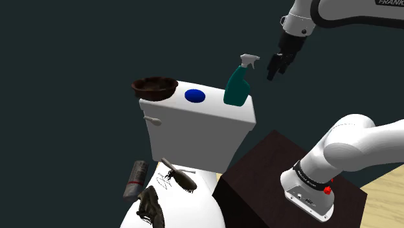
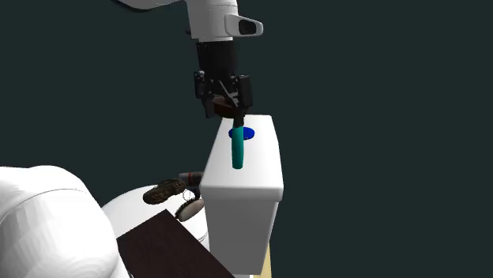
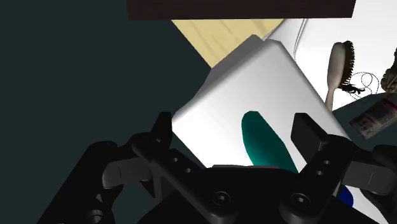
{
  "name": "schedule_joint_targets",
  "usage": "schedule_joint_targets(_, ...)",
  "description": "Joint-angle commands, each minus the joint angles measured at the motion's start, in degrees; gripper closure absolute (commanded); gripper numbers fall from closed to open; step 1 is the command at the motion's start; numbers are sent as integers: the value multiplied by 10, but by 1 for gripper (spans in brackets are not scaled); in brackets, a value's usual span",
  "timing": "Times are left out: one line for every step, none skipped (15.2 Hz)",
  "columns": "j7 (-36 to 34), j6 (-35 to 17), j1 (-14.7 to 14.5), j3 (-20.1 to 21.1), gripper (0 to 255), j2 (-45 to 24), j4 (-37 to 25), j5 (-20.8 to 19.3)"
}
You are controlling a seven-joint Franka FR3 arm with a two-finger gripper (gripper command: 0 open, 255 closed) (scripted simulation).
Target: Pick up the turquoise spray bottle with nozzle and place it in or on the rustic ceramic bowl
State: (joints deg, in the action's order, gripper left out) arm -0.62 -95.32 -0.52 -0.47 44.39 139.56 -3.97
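Tank: we see a white toilet tank (image 1: 201, 126) whose flat lid carries the bottle, bowl and button.
Stand: a dark brown box (image 1: 272, 175), just beside the tank.
Gripper (image 1: 274, 70): we find its fingers spread apart, holding nothing; it hovers near the bottle's nozzle without touching it.
Bottle (image 1: 237, 87): turquoise with a white nozzle, upright on the lid's end nearest the stand.
Bowl (image 1: 155, 88): dark brown, on the lid's opposite end.
Button (image 1: 195, 96): blue, between bowl and bottle.

Even light from above, white tank (image 1: 194, 139) bright on top, its front face softly greyed, backdrop dim dark teal
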Motion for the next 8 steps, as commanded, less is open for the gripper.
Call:
schedule_joint_targets(0,0,0,0,0,0,0,0)
schedule_joint_targets(52,-52,-17,-23,0,16,29,4)
schedule_joint_targets(103,-102,-36,-48,0,29,57,9)
schedule_joint_targets(157,-152,-56,-75,0,40,82,15)
schedule_joint_targets(213,-200,-79,-104,0,47,104,23)
schedule_joint_targets(271,-247,-104,-135,0,52,123,32)
schedule_joint_targets(331,-290,-132,-168,0,55,140,44)
schedule_joint_targets(393,-331,-165,-204,0,57,153,57)
